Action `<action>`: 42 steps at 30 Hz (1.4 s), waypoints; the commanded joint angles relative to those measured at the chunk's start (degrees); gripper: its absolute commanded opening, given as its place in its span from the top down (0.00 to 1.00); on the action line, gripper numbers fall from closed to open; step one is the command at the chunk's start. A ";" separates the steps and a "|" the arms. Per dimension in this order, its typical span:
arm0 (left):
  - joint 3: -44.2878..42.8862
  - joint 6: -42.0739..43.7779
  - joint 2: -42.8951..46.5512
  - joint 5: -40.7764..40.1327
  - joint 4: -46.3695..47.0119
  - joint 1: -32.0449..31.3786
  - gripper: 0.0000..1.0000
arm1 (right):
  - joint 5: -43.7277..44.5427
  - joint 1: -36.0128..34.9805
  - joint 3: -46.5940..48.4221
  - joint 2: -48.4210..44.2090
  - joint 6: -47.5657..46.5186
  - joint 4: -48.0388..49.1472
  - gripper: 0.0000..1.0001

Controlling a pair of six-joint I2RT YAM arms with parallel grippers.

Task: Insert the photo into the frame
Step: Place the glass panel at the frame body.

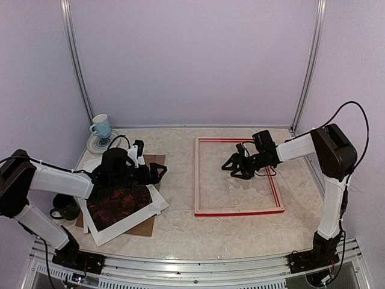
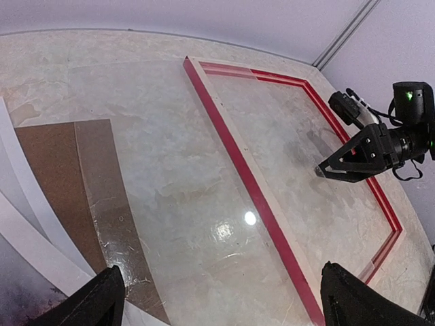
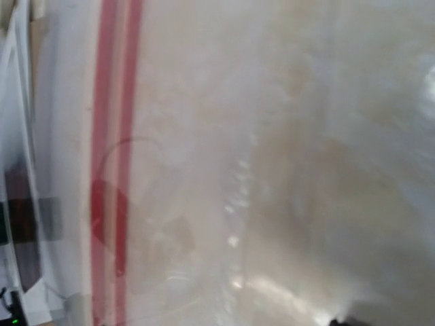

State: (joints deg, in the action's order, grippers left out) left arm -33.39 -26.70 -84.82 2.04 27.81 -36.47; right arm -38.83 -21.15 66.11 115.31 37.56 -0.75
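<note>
The photo (image 1: pixel 117 201) lies face up at the counter's (image 1: pixel 180 229) left beneath the low, outstretched left arm, whose left gripper (image 1: pixel 161 173) gapes empty, while the right arm reaches leftward over the flat-lying frame (image 1: pixel 239 212), right gripper (image 1: pixel 233 170) spread, holding nothing.

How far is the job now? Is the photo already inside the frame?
Not yet. Done: the frame lies flat at the right, with no photo in it. In hand: nothing. The left gripper hangs open beside the photo, which lies at the left, and the right gripper is open over the frame's inside. Left to do: grasp the photo, carry it across and lay it in.
</note>
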 commanded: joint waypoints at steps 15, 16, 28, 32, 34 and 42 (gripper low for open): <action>3.97 0.20 -0.11 4.20 10.28 -0.71 0.01 | -11.28 0.67 0.66 8.74 6.88 12.93 0.40; 3.95 0.12 -0.09 4.16 10.18 -0.63 0.01 | -11.68 0.69 0.65 9.10 7.30 13.33 0.42; 4.29 0.34 1.56 3.62 9.42 -0.46 0.01 | -14.24 1.08 0.16 9.35 8.91 14.72 0.69; 4.14 -0.16 1.67 3.62 9.12 -0.43 0.01 | -14.26 1.27 -0.87 7.84 8.86 14.84 0.80; 3.91 -0.28 1.39 4.04 9.13 -0.40 0.01 | -14.49 1.24 -1.16 7.21 8.66 14.87 0.83; 3.59 -0.64 0.03 4.65 8.91 0.04 0.01 | -16.89 1.69 -2.75 5.78 10.74 18.60 0.98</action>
State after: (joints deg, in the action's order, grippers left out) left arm -29.26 -26.87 -84.47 5.87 36.42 -36.75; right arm -53.74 -20.16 65.19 123.63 46.78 15.05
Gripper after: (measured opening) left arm 0.989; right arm 0.051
